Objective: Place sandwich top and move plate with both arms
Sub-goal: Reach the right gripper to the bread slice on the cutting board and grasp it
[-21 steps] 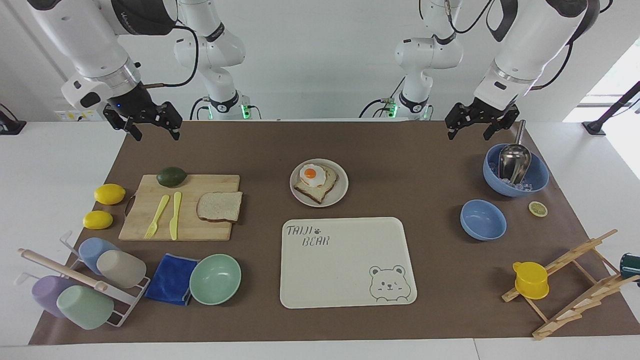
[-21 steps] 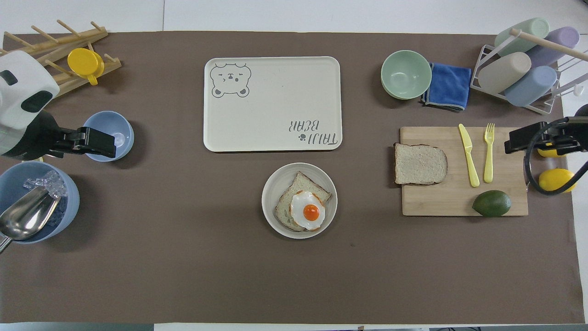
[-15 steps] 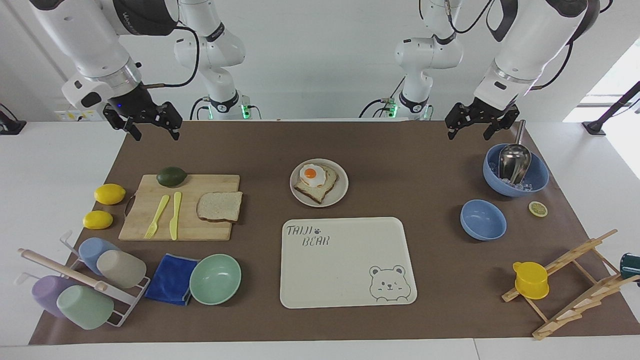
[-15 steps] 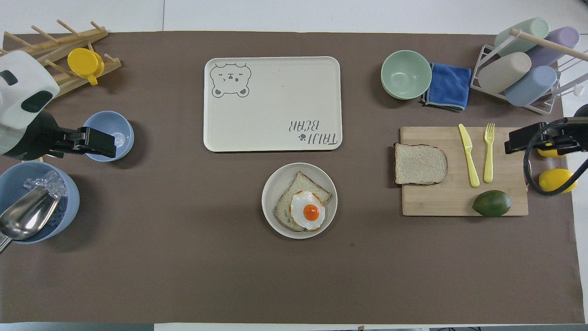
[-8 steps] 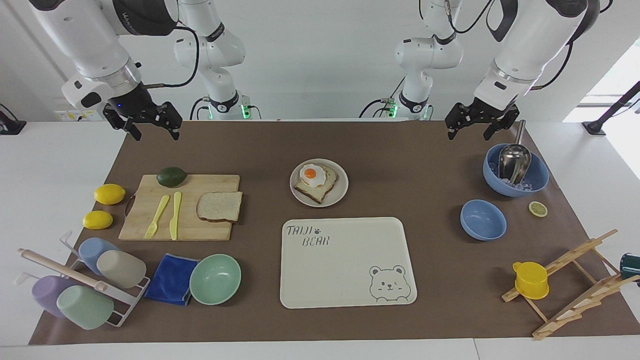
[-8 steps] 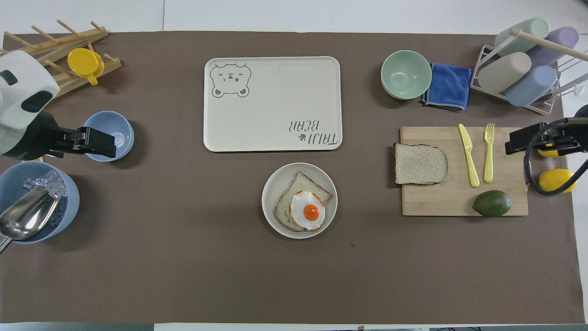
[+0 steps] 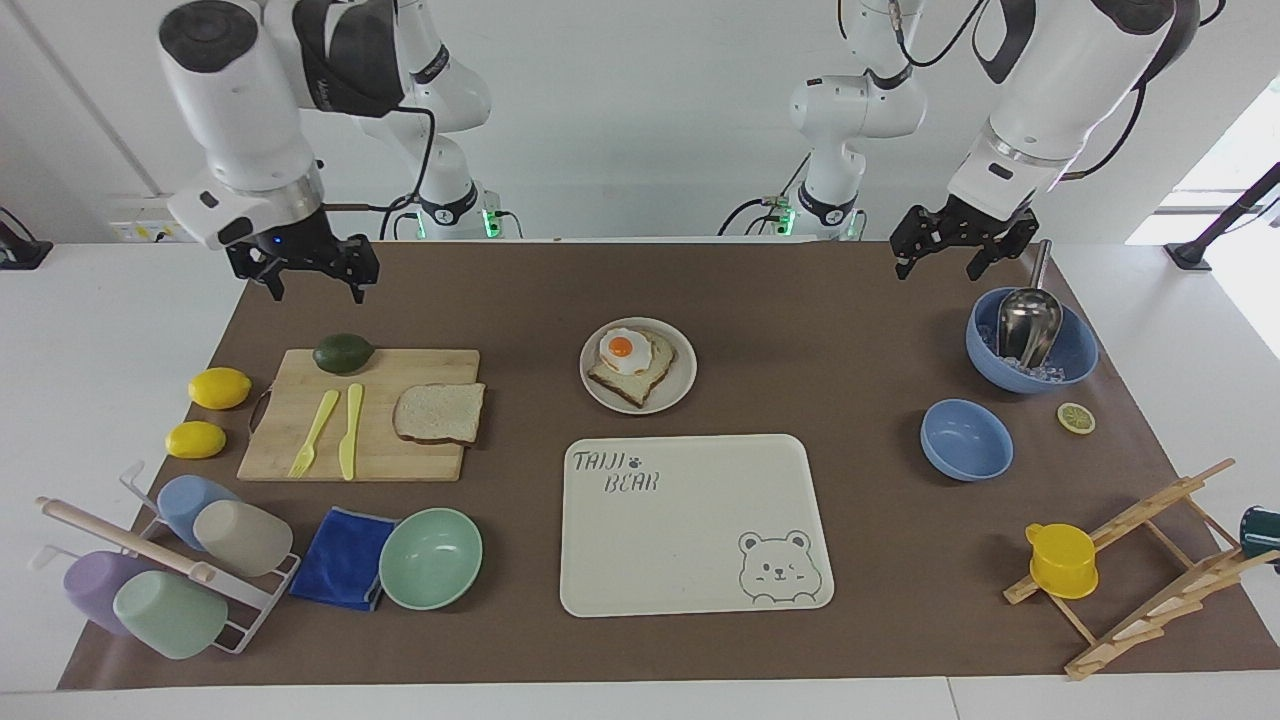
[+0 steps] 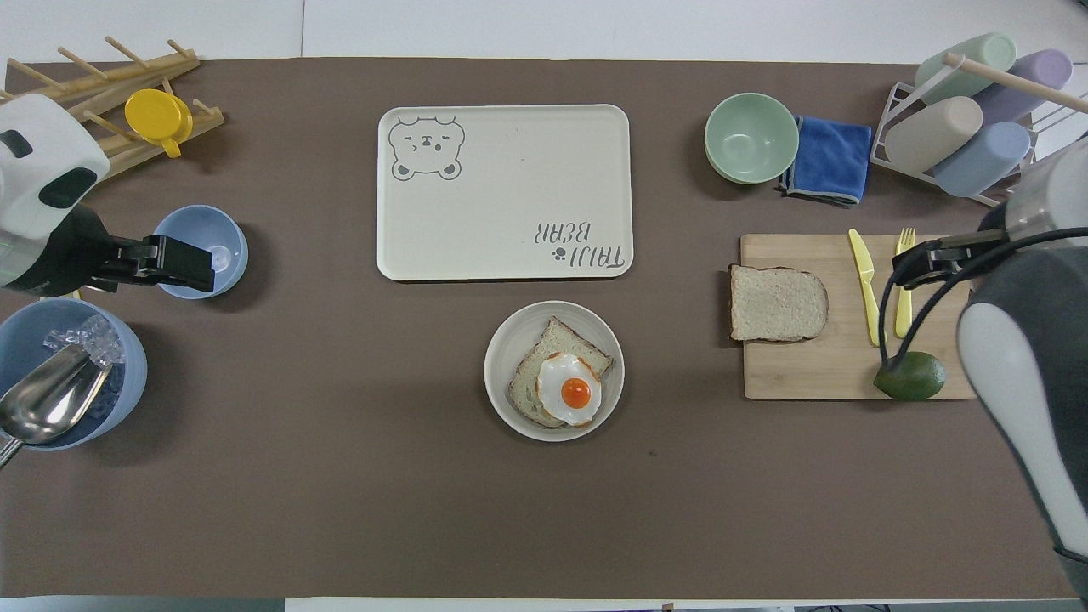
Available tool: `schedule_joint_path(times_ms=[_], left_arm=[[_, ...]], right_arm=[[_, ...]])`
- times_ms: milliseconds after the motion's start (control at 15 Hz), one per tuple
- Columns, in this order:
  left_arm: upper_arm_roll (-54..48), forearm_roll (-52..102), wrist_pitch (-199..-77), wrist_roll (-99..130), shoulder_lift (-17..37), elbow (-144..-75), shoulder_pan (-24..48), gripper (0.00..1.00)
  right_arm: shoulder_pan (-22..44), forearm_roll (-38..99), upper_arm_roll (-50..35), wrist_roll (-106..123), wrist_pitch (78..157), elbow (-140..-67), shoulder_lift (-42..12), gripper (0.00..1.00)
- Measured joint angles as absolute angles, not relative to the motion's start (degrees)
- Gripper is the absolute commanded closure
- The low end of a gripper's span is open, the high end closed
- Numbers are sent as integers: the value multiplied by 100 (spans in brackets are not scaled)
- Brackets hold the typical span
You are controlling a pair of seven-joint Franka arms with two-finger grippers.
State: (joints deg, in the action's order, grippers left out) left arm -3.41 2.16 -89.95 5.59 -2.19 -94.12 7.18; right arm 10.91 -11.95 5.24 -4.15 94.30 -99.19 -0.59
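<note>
Right gripper (image 7: pixel 313 279) is hanging wide open, empty, over the cutting board near the dark green avocado (image 7: pixel 343 353). Left gripper (image 7: pixel 954 254) is waiting, open. Pale speckled bread slice (image 7: pixel 440 413) is overhanging the wooden cutting board (image 7: pixel 300 440)'s edge; round beige plate (image 7: pixel 676 392) is sitting apart. Risk: fingers descending flat may be pushing, not lifting, the slice.

1. A brown mat (image 7: pixel 520 290) is covering most of a white table (image 7: pixel 90 330).
2. A plain white wall (image 7: pixel 640 120) is standing at the robots' end.
3. Bright daylight is coming in at the left arm's end, by a window (image 7: pixel 1235 150).
</note>
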Motion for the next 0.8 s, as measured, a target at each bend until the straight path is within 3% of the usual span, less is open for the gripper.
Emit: schedule_joint_path(times_ms=[400, 800], left_arm=[[-341, 216, -8994, 559, -219, -9412, 718, 0], [-341, 216, -8993, 559, -219, -9412, 718, 0]], right_arm=[[1826, -1655, 485, -1504, 10543, -10089, -1445, 0], [2229, -1703, 482, -2248, 11049, -10099, -2174, 0]])
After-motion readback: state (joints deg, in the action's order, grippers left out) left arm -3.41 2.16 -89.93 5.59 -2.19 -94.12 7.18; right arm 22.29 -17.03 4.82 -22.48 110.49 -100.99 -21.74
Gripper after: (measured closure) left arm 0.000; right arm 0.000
